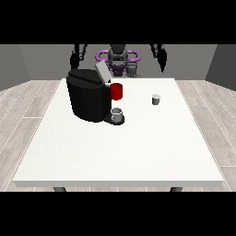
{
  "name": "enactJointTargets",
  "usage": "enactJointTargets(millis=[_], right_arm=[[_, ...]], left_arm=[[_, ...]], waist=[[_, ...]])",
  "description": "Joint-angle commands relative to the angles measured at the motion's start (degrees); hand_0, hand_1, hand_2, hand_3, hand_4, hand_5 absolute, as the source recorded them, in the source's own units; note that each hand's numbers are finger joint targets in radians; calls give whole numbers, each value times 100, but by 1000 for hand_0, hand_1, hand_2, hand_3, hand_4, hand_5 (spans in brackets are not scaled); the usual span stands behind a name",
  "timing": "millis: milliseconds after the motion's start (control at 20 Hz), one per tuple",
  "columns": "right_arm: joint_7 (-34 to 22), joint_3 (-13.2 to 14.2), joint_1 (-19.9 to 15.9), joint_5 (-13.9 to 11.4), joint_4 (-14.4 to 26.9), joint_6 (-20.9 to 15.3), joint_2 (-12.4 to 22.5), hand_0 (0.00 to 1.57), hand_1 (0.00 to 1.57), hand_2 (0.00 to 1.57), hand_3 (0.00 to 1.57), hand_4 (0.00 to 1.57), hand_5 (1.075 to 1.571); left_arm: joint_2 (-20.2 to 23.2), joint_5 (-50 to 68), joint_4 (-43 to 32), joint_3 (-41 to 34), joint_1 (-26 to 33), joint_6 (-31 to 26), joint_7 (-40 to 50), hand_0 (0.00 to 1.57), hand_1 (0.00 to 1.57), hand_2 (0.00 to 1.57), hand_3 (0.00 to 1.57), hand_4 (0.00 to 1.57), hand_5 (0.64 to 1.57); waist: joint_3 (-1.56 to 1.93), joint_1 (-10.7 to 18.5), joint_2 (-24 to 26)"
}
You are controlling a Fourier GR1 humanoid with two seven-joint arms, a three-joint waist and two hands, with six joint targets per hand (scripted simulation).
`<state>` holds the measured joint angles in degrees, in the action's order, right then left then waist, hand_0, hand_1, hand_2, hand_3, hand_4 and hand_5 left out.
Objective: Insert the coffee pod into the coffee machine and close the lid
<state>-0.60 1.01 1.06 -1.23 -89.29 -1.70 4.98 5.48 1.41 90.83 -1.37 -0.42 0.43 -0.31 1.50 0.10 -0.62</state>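
coffee machine on tabletop, below hand at view's left | cup at its front | pod well below hand at view's right

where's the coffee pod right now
In the front view the coffee pod stands alone on the white table, right of centre, apart from the coffee machine and the red part at its front.

Readable text: none anywhere from where I stand.
Coffee machine: plain black body, no brand or label.
Coffee pod: bare grey, no print.
Red part at the machine's front: no marking.
Table: plain white, no signs.
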Motion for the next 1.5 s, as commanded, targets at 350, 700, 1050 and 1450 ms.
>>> enactJointTargets(millis=[350, 700, 1050, 1450], right_arm=[[669, 521, -173, 179, 185, -444, -267, 0, 0, 0, 0, 109, 1571], [943, 288, 44, 105, 218, -432, -358, 0, 0, 0, 0, 217, 1571], [1212, 513, -276, 587, 233, 31, -177, 0, 0, 0, 0, 186, 1571], [415, -51, -617, 223, -34, -415, -495, 0, 0, 0, 0, 259, 1571]], left_arm=[[42, 301, -155, -12, 283, -763, -1261, 0, 0, 0, 0, 304, 1571], [716, 38, -459, -404, -217, -932, -942, 0, 0, 0, 0, 320, 1571], [1203, -304, -1108, -741, -863, -856, -717, 0, 0, 0, 0, 0, 1571], [1687, -504, -2328, -927, -1860, -1053, -234, 0, 0, 0, 0, 0, 1571]], waist=[[-151, 19, 124], [-150, -204, 57], [-148, -527, -502], [-151, -808, -667]])
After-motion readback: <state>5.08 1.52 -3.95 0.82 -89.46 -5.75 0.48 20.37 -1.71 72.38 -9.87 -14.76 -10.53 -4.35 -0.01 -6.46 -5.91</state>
